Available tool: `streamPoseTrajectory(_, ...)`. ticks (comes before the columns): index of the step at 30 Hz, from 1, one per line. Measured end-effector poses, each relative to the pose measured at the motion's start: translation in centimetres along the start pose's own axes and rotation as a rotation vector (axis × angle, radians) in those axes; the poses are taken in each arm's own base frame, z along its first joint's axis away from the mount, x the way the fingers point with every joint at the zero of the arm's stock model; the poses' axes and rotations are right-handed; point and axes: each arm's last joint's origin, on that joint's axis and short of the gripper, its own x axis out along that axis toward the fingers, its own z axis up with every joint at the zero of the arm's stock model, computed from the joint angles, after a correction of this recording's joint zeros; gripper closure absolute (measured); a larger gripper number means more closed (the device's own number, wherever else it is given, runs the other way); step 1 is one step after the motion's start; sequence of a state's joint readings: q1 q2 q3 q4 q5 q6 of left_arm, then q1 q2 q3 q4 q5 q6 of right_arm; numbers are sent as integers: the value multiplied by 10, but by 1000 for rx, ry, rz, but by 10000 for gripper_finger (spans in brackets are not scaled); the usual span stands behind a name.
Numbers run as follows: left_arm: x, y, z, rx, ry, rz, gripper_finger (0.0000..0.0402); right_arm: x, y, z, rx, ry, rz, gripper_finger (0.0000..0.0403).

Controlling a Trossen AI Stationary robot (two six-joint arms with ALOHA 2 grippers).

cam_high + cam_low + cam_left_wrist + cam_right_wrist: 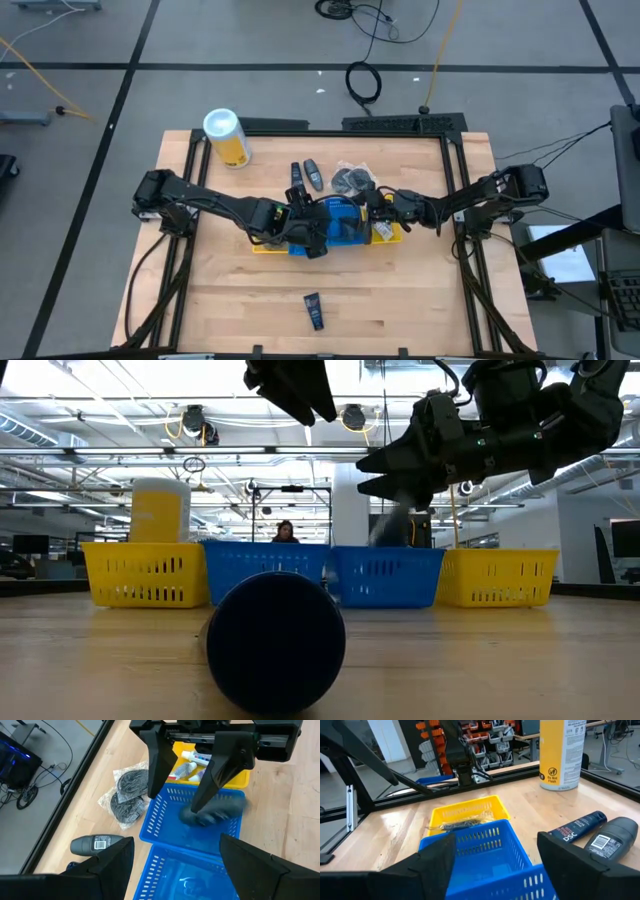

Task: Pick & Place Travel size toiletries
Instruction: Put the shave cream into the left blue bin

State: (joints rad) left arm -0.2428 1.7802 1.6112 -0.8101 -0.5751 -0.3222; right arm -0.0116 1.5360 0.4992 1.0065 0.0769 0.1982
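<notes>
We see both arms reaching in over the row of bins at the middle of the table [420, 300]. The right gripper [197, 795] hangs over a blue bin [165, 815] with its fingers spread and nothing between them; just under its fingertips a dark grey oval piece [212, 810] shows blurred inside that bin, and we cannot tell whether it has touched the floor of the bin. The left gripper [310, 235] hovers over the neighbouring blue bin [175, 875], its fingers also apart and empty. Past the right gripper, a yellow bin [240, 777] holds small white tubes [192, 756]. At the other end of the row, another yellow bin [465, 812] holds a clear packet with something dark in it [462, 824]. On the table beside the blue bins lie two clear packets with dark round contents [127, 795], touching each other, and near them a dark grey deodorant stick [95, 845] lying on its side. In the right wrist view that stick lies just beside a navy bottle [580, 831], with the big yellow canister [561, 752] standing upright farther back near the table's edge. One more dark bottle [314, 310] lies alone toward the front of the table, well apart from the bins; its round end fills the foreground of the low view. A person shows far off in the room behind the bins.
</notes>
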Motion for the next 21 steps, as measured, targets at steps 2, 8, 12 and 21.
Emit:
streamPoseTrajectory(2,0,0,0,0,0,0,117,0,0,0,0,0,-1,128)
streamPoseTrajectory(8,0,0,0,0,0,-1,117,0,0,0,-1,0,-4,153)
streamPoseTrajectory(12,0,0,0,0,0,-1,117,0,0,0,-8,0,-2,167)
streamPoseTrajectory(21,-2,-8,-3,61,59,-204,117,0,1,0,-8,6,33,181)
